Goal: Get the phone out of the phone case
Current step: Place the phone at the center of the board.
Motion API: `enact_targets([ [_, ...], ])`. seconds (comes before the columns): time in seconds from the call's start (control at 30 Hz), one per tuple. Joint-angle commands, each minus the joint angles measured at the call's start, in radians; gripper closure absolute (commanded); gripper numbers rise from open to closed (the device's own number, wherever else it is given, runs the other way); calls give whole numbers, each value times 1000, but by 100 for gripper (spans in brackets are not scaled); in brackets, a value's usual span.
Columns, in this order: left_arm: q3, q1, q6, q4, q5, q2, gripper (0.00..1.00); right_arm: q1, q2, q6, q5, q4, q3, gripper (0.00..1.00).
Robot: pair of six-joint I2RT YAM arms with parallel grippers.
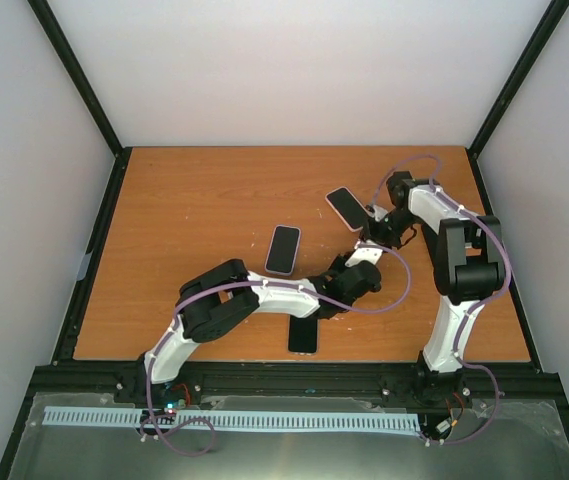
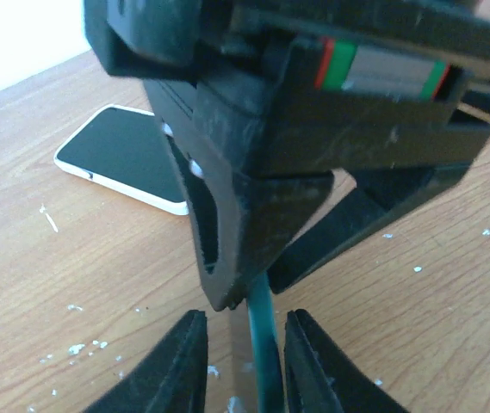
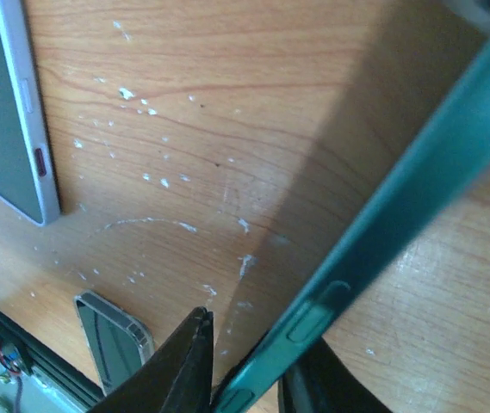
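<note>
Left gripper (image 2: 245, 361), right gripper (image 3: 246, 372) both around thin glossy teal phone case (image 3: 382, 215); scuffed wood table (image 3: 184, 129).

Wooden table top (image 1: 194, 200), orange-brown grain, rectangular, fills mid top view. Black frame rail (image 1: 94, 260) along its left edge, another black rail (image 1: 294, 378) across the near edge. Two black posts slant up from the back corners, left post (image 1: 74, 70) and right post (image 1: 524, 80). Back wall (image 1: 294, 70) plain white; left side wall (image 1: 14, 200) and right side wall (image 1: 564, 220) pale grey, bare. Below the near rail, a white slotted duct (image 1: 244, 420) lies on a grey metal surface (image 1: 294, 455). Light even and diffuse, shadows soft. Close up, the wood shows white specks (image 3: 150, 112) and fine scratches; broad soft shadow across it in the right wrist view. Bright white wall strip (image 2: 12, 43) upper left in the left wrist view
</note>
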State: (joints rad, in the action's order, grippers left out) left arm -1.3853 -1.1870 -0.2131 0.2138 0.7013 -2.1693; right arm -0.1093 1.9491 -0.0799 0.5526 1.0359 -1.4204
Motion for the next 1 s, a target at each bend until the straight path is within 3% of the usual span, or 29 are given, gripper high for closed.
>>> enact_targets([
  [0.0, -36, -16, -58, -31, -21, 1, 68, -9, -38, -27, -21, -44, 43, 81],
  [0.2, 55, -16, -168, -99, -66, 99, 54, 17, -17, -4, -12, -66, 51, 97],
  [0.37, 253, -16, -275, -132, -88, 284, 47, 25, -37, 56, 68, -117, 92, 97],
  [0.5, 415, 0, -360, -145, -136, 432, 33, 24, -49, 111, 164, -131, 129, 97],
  [0.77, 616, 102, -589, -232, -231, 618, 26, 15, 21, 93, 354, -185, 128, 97],
  [0.97, 666, 166, -765, -321, -201, 661, 4, -18, 94, 40, 418, -220, 100, 97],
])
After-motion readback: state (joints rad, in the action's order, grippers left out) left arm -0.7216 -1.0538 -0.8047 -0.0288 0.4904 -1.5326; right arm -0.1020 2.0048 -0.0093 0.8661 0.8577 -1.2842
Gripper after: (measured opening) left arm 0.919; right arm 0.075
